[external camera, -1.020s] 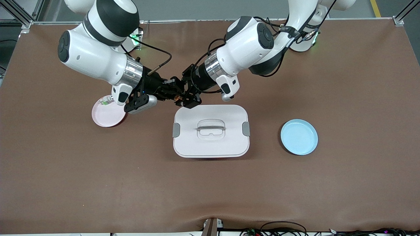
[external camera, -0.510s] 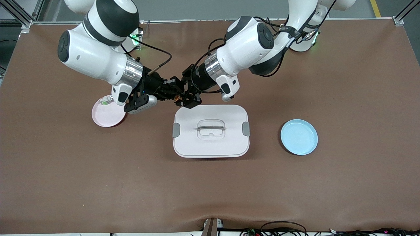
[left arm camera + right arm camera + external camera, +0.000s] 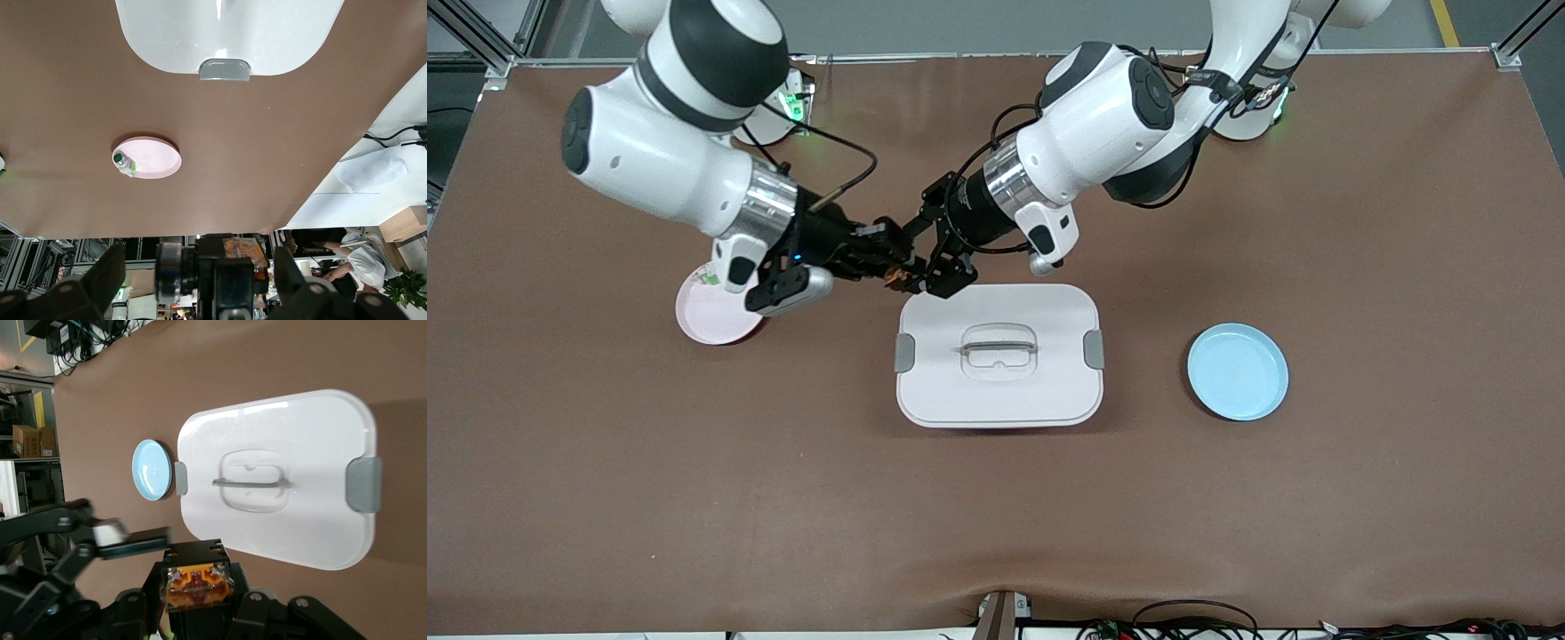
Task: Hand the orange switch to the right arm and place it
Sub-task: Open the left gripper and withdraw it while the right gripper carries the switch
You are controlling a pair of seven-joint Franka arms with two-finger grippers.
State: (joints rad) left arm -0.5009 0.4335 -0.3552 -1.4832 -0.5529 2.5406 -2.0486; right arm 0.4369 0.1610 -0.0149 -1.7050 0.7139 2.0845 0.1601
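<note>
The orange switch (image 3: 895, 277), a tiny black block with a clear orange end, hangs over the brown table just off the corner of the white box. My right gripper (image 3: 882, 267) is shut on it. In the right wrist view the switch (image 3: 198, 583) sits squarely between that gripper's (image 3: 198, 608) black fingers. My left gripper (image 3: 927, 260) faces it tip to tip and stands open. In the left wrist view its (image 3: 199, 270) fingers (image 3: 107, 273) are spread wide on both sides of the switch (image 3: 243, 250), clear of it.
A white lidded box (image 3: 1049, 391) with a handle lies mid-table. A pink plate (image 3: 720, 320) toward the right arm's end holds a small white-grey piece with a green mark (image 3: 711, 276). A blue plate (image 3: 1237, 371) lies toward the left arm's end.
My left gripper has opened off the switch. My right arm, still holding the switch, has drawn a little toward its own end of the table.
</note>
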